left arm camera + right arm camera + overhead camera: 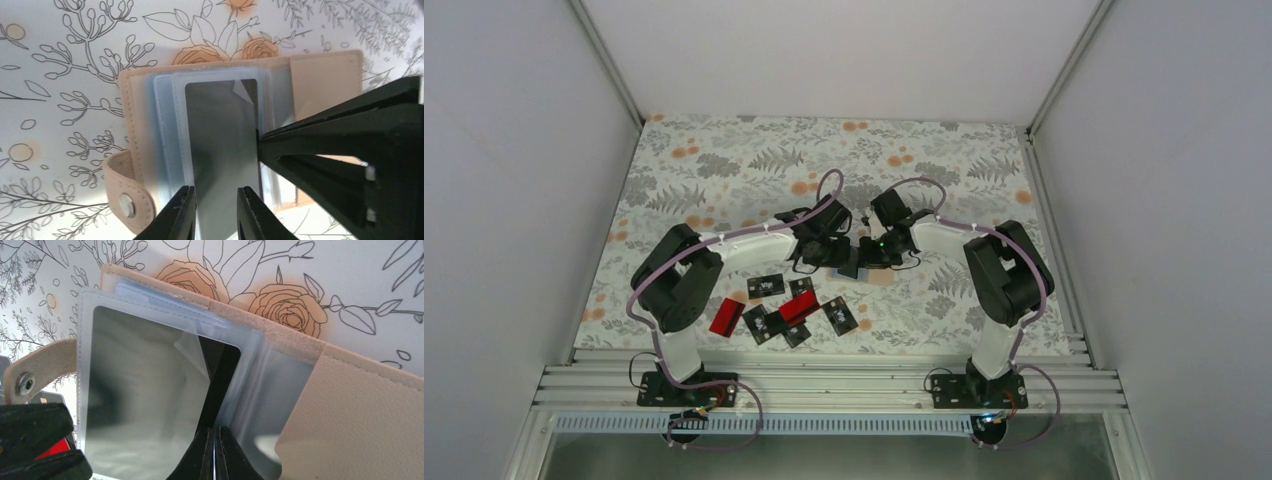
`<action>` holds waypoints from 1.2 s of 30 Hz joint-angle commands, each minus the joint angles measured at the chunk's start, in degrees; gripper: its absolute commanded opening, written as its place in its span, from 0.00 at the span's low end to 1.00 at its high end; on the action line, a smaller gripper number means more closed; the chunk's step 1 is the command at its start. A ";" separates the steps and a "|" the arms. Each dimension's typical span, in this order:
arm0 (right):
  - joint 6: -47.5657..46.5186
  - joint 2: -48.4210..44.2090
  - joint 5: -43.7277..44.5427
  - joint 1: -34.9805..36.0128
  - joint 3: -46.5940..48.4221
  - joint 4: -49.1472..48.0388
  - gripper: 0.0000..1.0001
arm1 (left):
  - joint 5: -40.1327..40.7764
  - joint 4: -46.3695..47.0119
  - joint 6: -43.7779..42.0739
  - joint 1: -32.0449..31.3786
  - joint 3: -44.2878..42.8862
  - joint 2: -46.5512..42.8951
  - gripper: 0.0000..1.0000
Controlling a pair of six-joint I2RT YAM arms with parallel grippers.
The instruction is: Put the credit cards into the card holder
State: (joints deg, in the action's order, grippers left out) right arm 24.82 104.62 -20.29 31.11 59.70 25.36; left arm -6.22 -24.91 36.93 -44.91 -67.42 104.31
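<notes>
Floral cloth (60, 60) holds the open holder (325, 80) mid-frame, its floppy sleeve (167, 125) around a thin, stiff, slick card (222, 130), probably best pinched by its near end; left gripper (216, 195) slightly open, right gripper (214, 440) closed.

Markings on credit cards (766, 286) illegible.

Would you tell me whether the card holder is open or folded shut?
Open: the card holder shows its clear pockets, and its snap strap lies unfastened.
</notes>
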 commanded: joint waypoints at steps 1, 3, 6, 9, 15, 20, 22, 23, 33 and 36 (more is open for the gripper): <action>-0.73 2.03 1.46 0.09 -1.79 -0.84 0.04 | 2.85 -1.29 1.62 -0.35 -1.10 0.25 0.27; -0.81 2.09 1.48 -0.05 -1.86 -0.90 0.04 | 2.83 -1.04 1.86 -0.35 -0.80 0.19 0.34; -0.91 2.23 1.36 -0.05 -1.87 -1.00 0.04 | 2.80 -0.93 2.20 -0.36 -0.44 0.30 0.40; -0.92 2.37 1.07 -0.11 -2.04 -1.19 0.04 | 2.53 -0.84 2.12 -0.36 -0.35 0.55 0.42; -0.91 2.61 0.71 -0.13 -2.04 -1.30 0.04 | 0.98 -0.31 2.31 -0.35 -0.29 2.27 0.44; -1.04 2.73 0.39 -0.10 -2.03 -1.28 0.04 | -1.05 1.59 3.07 -0.37 0.47 3.09 0.44; -1.16 2.82 0.39 -0.14 -2.00 -1.20 0.04 | -1.58 2.22 3.38 -0.37 0.53 3.02 0.44; -1.17 2.86 0.37 -0.09 -1.96 -1.20 0.04 | -1.77 2.45 3.53 -0.36 0.60 2.97 0.43; -1.09 2.69 -0.22 -0.09 -1.83 -1.20 0.04 | -3.19 3.19 3.61 -0.40 -0.35 3.69 0.29; -1.09 2.56 -0.37 -0.11 -1.64 -1.12 0.04 | -3.02 3.32 3.97 -0.45 -0.57 3.16 0.25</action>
State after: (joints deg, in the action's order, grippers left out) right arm 24.75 104.64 -21.28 30.83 59.31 24.51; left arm -8.32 -22.57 40.12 -44.91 -67.18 106.80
